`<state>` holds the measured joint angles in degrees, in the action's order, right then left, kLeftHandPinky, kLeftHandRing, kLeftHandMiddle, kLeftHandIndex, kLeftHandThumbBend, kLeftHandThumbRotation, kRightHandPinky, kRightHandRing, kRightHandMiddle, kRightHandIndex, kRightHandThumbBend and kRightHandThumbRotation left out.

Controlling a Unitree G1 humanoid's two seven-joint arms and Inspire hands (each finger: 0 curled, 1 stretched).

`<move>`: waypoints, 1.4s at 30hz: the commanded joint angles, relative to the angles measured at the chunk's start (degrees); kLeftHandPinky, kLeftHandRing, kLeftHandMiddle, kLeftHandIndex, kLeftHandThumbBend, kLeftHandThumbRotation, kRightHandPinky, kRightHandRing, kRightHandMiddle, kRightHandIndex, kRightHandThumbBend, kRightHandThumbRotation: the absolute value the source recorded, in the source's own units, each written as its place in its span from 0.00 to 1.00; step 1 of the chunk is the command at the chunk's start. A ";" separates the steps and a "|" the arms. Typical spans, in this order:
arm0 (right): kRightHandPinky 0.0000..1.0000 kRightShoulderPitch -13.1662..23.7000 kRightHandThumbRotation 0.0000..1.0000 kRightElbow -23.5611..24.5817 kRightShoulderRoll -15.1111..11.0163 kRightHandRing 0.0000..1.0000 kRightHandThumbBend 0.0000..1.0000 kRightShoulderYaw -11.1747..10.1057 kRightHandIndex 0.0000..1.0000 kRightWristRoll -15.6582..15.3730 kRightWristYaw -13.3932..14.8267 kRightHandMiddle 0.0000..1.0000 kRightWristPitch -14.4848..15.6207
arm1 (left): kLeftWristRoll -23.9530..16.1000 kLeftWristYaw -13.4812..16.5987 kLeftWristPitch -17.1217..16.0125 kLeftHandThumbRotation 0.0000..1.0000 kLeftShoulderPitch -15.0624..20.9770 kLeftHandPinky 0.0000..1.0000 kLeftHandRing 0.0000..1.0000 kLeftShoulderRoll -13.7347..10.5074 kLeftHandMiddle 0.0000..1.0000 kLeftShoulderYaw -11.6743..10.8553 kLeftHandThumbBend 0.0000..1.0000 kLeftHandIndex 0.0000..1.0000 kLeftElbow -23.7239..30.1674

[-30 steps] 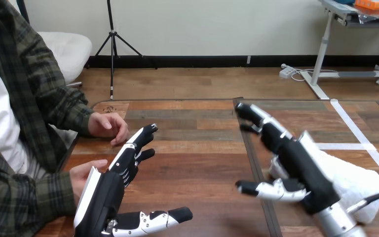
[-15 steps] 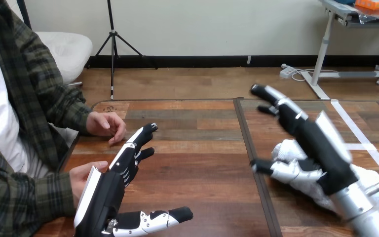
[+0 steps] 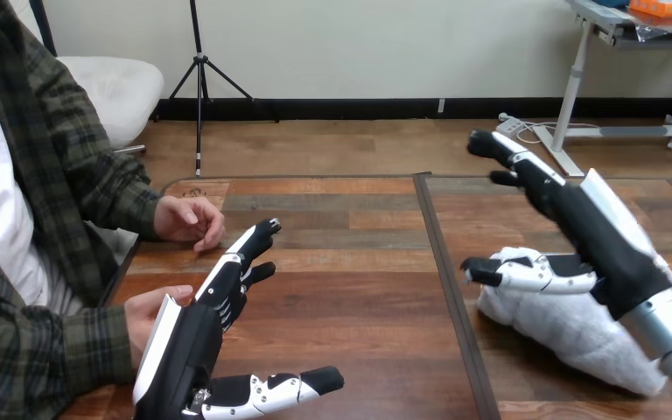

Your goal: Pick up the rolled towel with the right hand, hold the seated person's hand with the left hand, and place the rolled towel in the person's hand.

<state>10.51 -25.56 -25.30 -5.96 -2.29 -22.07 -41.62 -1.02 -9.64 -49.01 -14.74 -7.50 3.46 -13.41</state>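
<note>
A white rolled towel (image 3: pixel 569 328) lies on the table at the right, angled toward the near right corner. My right hand (image 3: pixel 591 232) hovers above it, open, fingers stretched forward and thumb out over the towel's left end. My left hand (image 3: pixel 197 337) sits at the lower left, open, fingers pointing away and thumb spread to the right. The person's nearer hand (image 3: pixel 147 313) lies just left of my left hand, partly hidden behind it; I cannot tell if they touch. The person's farther hand (image 3: pixel 191 221) rests on the table edge, loosely curled.
The wooden table (image 3: pixel 350 289) has a dark seam down its middle and white tape lines (image 3: pixel 639 241) at the right. The person sits close along the left edge.
My right hand has moved right and up, uncovering the towel's left end. My left hand and the person's hands have stayed put.
</note>
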 commanded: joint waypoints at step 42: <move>0.34 11.96 0.57 13.03 -22.98 1.00 1.00 4.50 0.98 -15.77 -12.96 1.00 42.11 | -0.80 0.55 -2.04 0.21 1.79 0.89 0.95 1.80 0.95 0.40 1.00 0.89 2.54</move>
<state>15.03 -10.54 -45.63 -4.04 -16.15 -34.09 0.33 -1.45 -9.42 -49.18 -14.88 -5.92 3.65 -13.40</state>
